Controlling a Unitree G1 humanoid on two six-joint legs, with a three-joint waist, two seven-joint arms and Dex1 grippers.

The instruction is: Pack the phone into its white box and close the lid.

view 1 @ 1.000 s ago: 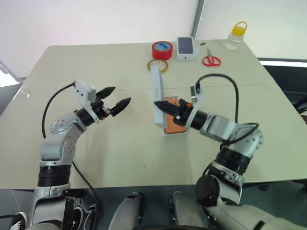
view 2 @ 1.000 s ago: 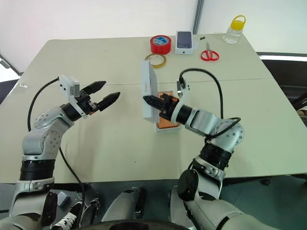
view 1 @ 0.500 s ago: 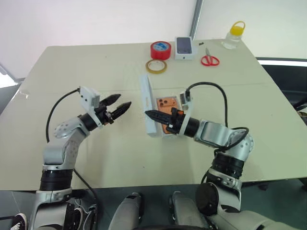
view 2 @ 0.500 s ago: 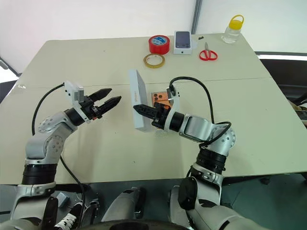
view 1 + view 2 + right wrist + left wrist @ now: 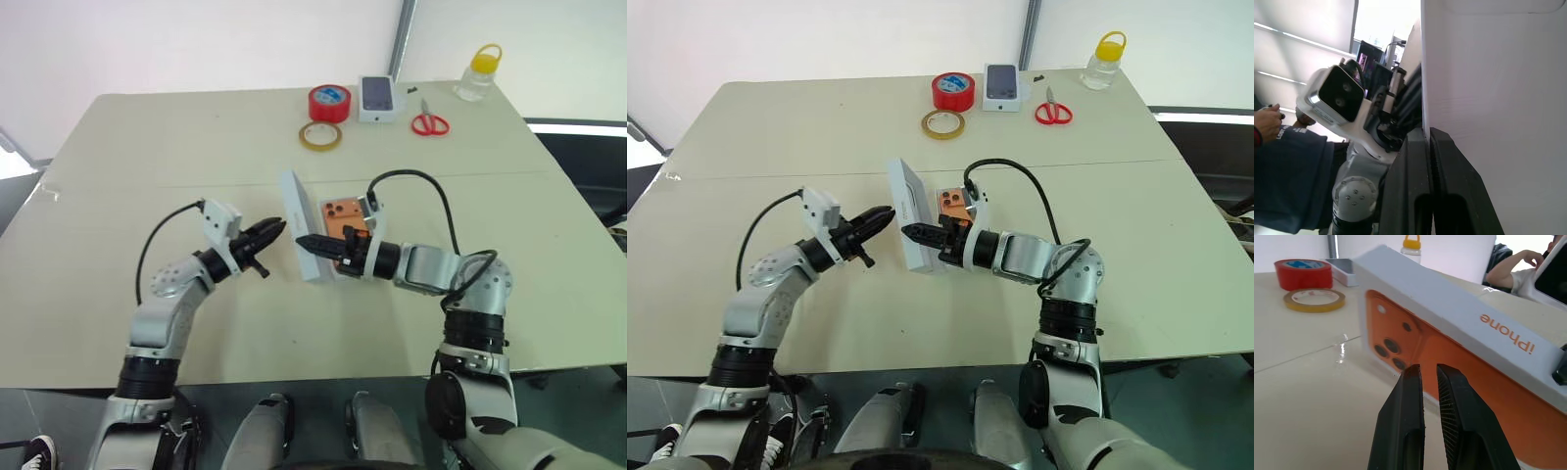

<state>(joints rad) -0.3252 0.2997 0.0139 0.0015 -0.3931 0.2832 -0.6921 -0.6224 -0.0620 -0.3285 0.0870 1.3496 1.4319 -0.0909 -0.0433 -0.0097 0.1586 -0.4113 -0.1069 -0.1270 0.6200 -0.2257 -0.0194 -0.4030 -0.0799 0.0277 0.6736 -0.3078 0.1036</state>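
The lid (image 5: 299, 221) stands on its long edge at mid-table, tilted, its open white side facing the white box (image 5: 340, 199). The orange phone (image 5: 339, 211) lies in that box, lenses at its far corner. My right gripper (image 5: 303, 240) reaches over the box, shut, its tips pinching the lid's thin edge. My left gripper (image 5: 276, 231) is level on the lid's other side, fingers (image 5: 1408, 396) drawn almost together with nothing between them. Its tips sit just short of the lid's orange printed face (image 5: 1449, 352).
Along the table's far edge stand a red tape roll (image 5: 330, 102), a yellowish tape ring (image 5: 320, 135), a small white box with a phone picture (image 5: 378, 98), red scissors (image 5: 431, 123) and a yellow-capped bottle (image 5: 475, 73). A person's sleeve (image 5: 1288, 161) shows beyond the table.
My left gripper has gone from wide open to nearly shut and moved right and down to the lid. The lid has shifted left and tilted, uncovering the phone. The right gripper stayed shut.
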